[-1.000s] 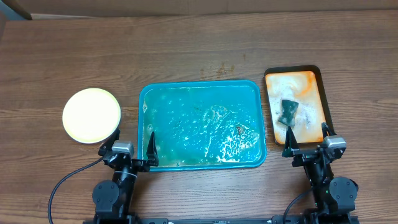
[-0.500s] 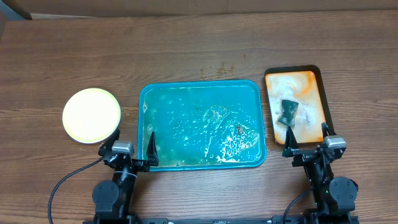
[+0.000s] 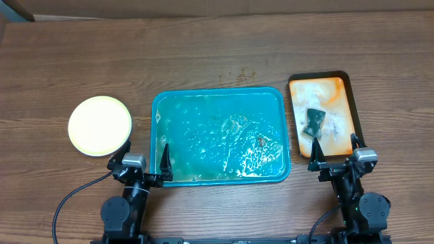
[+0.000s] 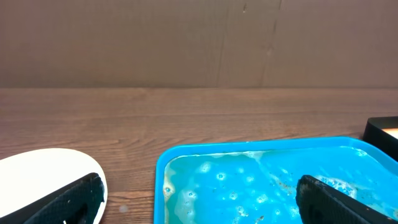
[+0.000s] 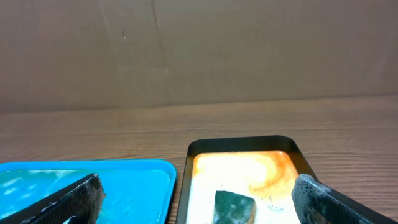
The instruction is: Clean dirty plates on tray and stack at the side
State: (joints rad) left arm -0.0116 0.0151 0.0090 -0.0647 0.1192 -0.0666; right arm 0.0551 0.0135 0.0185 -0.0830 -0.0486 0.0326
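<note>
The teal-blue tray (image 3: 220, 97) lies at the table's middle, wet with foam and brown specks; no plate is on it. It also shows in the left wrist view (image 4: 261, 149) and the right wrist view (image 5: 143, 167). A pale yellow-green plate (image 3: 100, 125) sits on the table left of the tray, topmost of what may be a stack; its edge shows in the left wrist view (image 4: 37, 174). My left gripper (image 3: 144, 157) is open and empty at the tray's front left corner. My right gripper (image 3: 333, 152) is open and empty at the orange tray's front edge.
A smaller orange, dark-rimmed tray (image 3: 352, 102) stands right of the teal tray, holding foam and a dark green sponge (image 3: 314, 122). The sponge also shows in the right wrist view (image 5: 234, 208). A cardboard wall runs behind the table.
</note>
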